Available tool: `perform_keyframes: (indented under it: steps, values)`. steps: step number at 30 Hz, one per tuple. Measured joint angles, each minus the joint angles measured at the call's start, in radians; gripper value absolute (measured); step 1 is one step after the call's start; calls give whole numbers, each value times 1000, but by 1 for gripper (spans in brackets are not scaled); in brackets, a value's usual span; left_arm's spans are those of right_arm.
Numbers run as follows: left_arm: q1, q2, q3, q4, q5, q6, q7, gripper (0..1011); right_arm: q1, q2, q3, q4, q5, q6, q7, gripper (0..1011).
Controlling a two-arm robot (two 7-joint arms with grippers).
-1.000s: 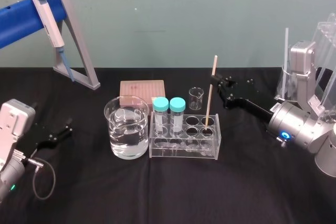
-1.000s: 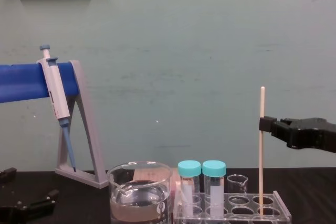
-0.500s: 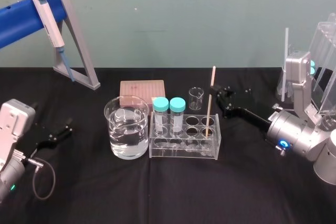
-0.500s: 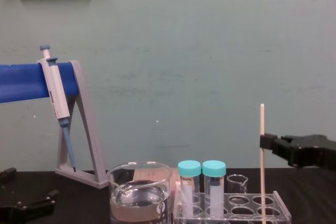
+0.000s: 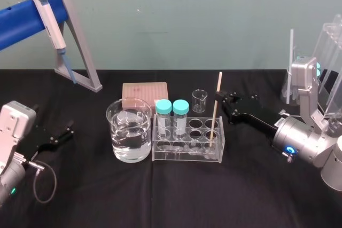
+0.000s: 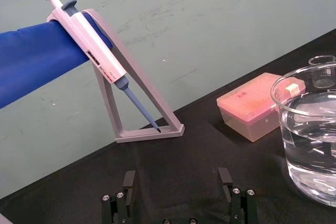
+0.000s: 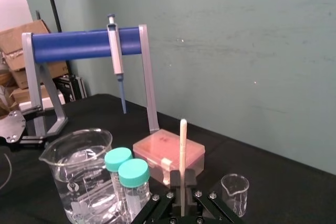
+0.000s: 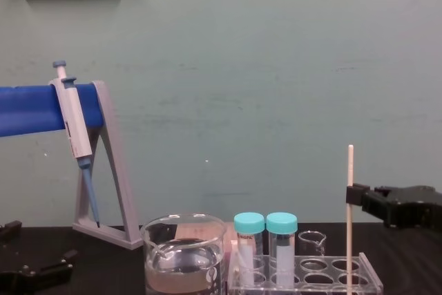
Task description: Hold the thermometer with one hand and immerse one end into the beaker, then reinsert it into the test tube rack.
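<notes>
The thermometer (image 5: 214, 118), a thin cream rod, stands nearly upright with its lower end down in a hole at the right end of the clear test tube rack (image 5: 188, 152). My right gripper (image 5: 219, 99) is shut on the rod about halfway up, coming in from the right. In the chest view the thermometer (image 8: 349, 170) rises above the right gripper (image 8: 352, 195) and the rack (image 8: 324, 276). The right wrist view shows both black fingers pinching the thermometer (image 7: 182, 140). The water-filled beaker (image 5: 129, 129) sits just left of the rack. My left gripper (image 6: 177, 182) rests open at the far left.
Two teal-capped tubes (image 5: 172, 117) stand in the rack's left end. A tiny glass beaker (image 5: 199, 100) and a pink tip box (image 5: 144, 90) sit behind. A pipette (image 5: 49, 17) hangs on the blue-barred stand at back left. Clear labware stands at the far right.
My right gripper has come down with the thermometer, sinking its lower end deeper into the rack's right-end hole. The left arm has stayed still.
</notes>
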Motion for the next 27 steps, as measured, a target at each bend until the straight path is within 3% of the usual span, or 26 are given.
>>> perform_keyframes:
  steps: [2,19,24,27]
  values:
    - [0,0,0,0,0,0,0,1004,0,-1,0,1,-1,2,-1,72]
    - [0,0,0,0,0,0,0,1004,-3,-2,12,-5,-5,0,-7,618]
    - [0,0,0,0,0,0,0,1004,-19,8,29,-48,-8,0,-34,776]
    - [0,0,0,0,0,0,0,1004,-40,16,49,-100,-33,-8,-92,840]
